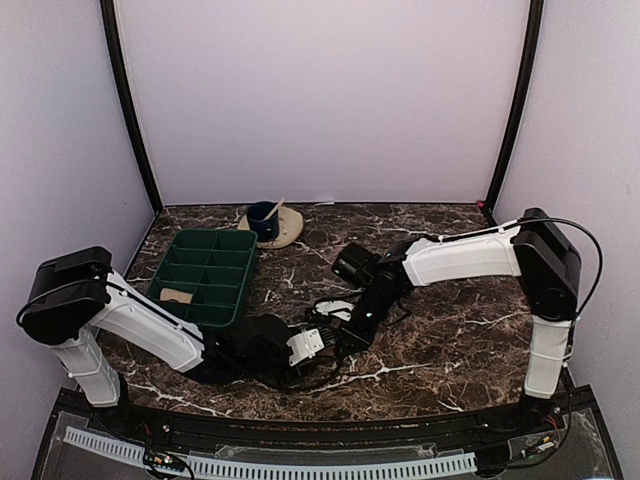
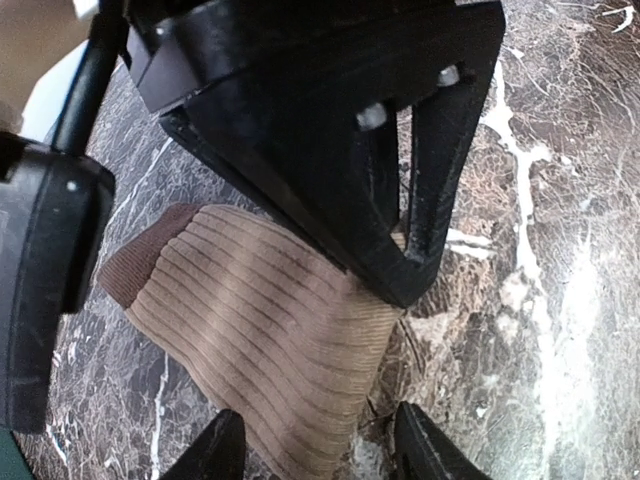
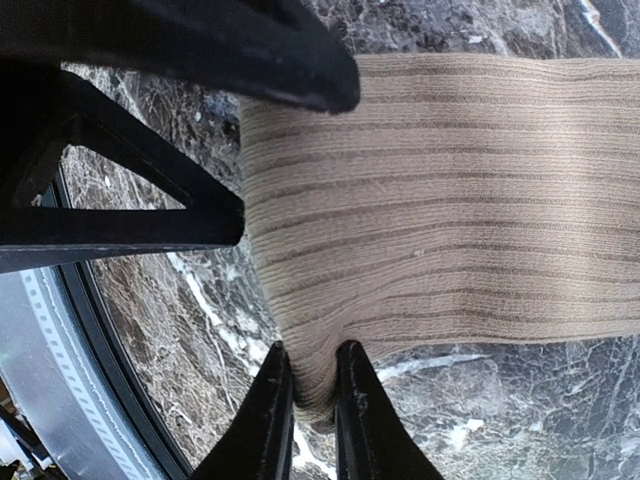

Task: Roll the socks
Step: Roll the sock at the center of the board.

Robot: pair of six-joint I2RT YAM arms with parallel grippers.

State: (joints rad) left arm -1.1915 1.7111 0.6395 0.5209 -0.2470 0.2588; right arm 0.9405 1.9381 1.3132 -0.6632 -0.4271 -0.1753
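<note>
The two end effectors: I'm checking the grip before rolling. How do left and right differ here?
The left end effector has its jaws wide apart; the right end effector has them nearly closed. The left straddles the sock without gripping it; the right pinches a fold at the sock's edge. Both are black, sit low over the marble table, and meet at the same tan sock.

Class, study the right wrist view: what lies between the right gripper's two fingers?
A bunched edge of the tan sock lies there, pinched by the right gripper; the right wrist view shows it.
</note>
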